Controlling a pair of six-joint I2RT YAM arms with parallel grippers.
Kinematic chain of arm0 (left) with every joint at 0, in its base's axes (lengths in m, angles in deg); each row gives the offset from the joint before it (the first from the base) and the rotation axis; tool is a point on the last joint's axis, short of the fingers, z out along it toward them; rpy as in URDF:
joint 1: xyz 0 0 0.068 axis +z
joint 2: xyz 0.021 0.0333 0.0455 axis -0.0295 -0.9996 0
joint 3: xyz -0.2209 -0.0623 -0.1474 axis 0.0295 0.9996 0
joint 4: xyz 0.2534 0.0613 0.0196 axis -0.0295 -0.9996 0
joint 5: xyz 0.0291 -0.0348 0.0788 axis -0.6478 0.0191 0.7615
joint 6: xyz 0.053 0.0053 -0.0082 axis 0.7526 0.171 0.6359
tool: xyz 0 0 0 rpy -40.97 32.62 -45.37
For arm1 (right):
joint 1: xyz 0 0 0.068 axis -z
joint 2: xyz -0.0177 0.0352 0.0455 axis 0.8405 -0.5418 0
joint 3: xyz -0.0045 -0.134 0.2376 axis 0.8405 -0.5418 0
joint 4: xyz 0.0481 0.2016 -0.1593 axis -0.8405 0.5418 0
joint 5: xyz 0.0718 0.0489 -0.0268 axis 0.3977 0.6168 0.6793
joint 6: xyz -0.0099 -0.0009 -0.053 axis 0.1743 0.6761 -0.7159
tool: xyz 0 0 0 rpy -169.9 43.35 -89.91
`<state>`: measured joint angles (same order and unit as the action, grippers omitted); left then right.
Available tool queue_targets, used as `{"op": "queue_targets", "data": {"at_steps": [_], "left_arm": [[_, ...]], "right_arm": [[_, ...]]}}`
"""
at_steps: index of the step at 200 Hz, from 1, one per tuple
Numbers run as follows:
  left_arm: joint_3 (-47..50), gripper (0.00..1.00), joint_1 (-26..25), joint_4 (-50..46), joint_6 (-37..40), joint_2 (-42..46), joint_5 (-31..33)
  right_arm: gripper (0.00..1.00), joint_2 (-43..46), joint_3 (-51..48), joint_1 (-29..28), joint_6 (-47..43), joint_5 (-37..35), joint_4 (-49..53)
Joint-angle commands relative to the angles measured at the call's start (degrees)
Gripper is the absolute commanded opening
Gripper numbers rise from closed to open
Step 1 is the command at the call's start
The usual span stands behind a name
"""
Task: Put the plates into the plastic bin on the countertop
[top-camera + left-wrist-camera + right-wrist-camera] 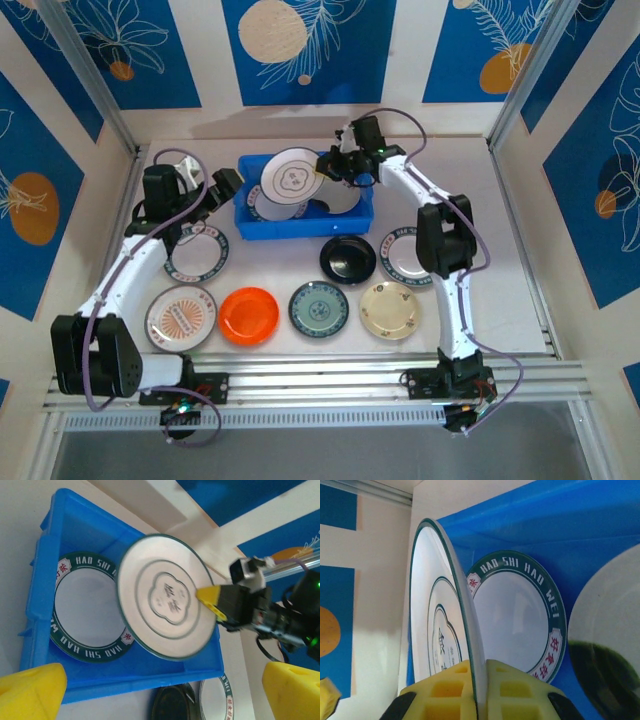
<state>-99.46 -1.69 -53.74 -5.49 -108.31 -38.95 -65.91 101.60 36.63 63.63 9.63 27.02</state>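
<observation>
Pinching white plate (293, 181) by rim in right gripper (479, 682), tilted over blue bin (300, 232). Below in bin: lettered plate (85, 610), shiny plate (610, 645). Hovering with left gripper (224, 186) spread wide, empty, beside bin's left wall.

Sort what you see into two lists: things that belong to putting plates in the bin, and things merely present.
Belongs to the job: blue bin; held plate over it; green-rimmed plate inside; on the countertop, orange plate, black plate, teal plate, cream plate.
Just there: metal rails; blue patterned wall panels.
</observation>
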Motion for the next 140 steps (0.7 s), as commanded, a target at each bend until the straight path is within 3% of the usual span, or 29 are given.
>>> {"op": "queue_targets", "data": {"at_steps": [1, 140], "left_arm": [[0.5, 1.0, 0.0, -1.5, 3.3, 2.8, -1.1], [2.7, 1.0, -0.6, -2.2, 4.0, 2.2, -2.3]], "right_arm": [[0.0, -3.6, 4.4, -1.0, 1.9, 1.5, 0.2], [0.0, -15.7, 15.7, -3.8, 3.5, 0.4, 3.8]]}}
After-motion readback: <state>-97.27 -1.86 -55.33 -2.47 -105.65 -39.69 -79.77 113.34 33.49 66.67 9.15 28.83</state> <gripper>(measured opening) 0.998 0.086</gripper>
